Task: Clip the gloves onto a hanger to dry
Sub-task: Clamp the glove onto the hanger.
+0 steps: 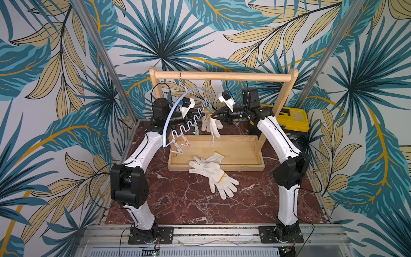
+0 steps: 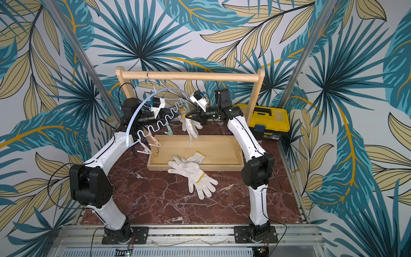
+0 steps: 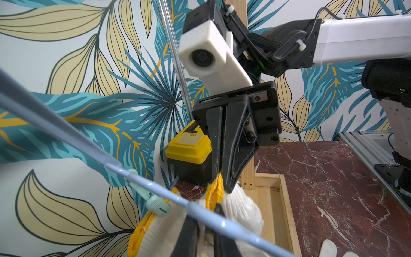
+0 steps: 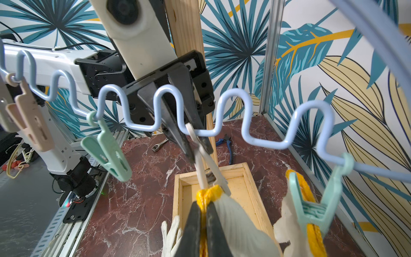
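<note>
You have both arms raised and reaching inward under the wooden rack, forearms roughly level, the two grippers meeting almost tip to tip at the wavy lower bar of the hanger. The hanger's hook sits over the rack's round rail, and its blue arc is tilted toward the left arm. Your left gripper is closed on the upper end of a white clip that hangs from the wavy bar, with the clip's lower end pointing down at a yellow cuff. Your right gripper is clamped on that same cuff and carries the held glove, whose fingers dangle above the rack's base tray. The cuff lies directly under the left fingertips and meets the clip's lower end; whether the clip bites the fabric cannot be told. Just beside it, a second glove hangs by its cuff from a green clip at the next dip of the bar. The loose gloves lie crossed on the marble table, one lapping over the tray's front edge, well apart from both grippers. A yellow toolbox stands behind the right arm.
</note>
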`<state>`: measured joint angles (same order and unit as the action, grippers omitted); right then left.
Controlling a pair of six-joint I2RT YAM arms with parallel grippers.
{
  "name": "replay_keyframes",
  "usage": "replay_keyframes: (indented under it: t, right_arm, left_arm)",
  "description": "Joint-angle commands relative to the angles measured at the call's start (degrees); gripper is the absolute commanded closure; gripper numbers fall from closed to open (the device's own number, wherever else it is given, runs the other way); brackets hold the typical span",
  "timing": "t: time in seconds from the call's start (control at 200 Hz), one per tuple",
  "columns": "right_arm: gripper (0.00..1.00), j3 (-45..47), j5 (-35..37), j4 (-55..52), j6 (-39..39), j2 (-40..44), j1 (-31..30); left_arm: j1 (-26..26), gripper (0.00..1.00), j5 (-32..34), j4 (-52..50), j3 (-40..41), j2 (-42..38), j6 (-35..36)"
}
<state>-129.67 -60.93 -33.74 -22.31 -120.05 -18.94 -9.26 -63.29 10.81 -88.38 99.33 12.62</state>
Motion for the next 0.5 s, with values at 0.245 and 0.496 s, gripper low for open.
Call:
replay_keyframes:
  t: [0.245, 0.496]
  right_arm:
    - [1.00, -1.15, -0.29, -5.40, -3.03, 0.10, -0.74]
    - [1.00, -1.20, 2.42, -12.62, -7.65, -0.25, -0.70]
  left_arm:
    - [1.17, 1.00, 0.42, -1.57, 0.95, -1.57, 1.00]
    - [1.18, 1.00, 0.10, -1.58, 1.08, -1.68, 1.09]
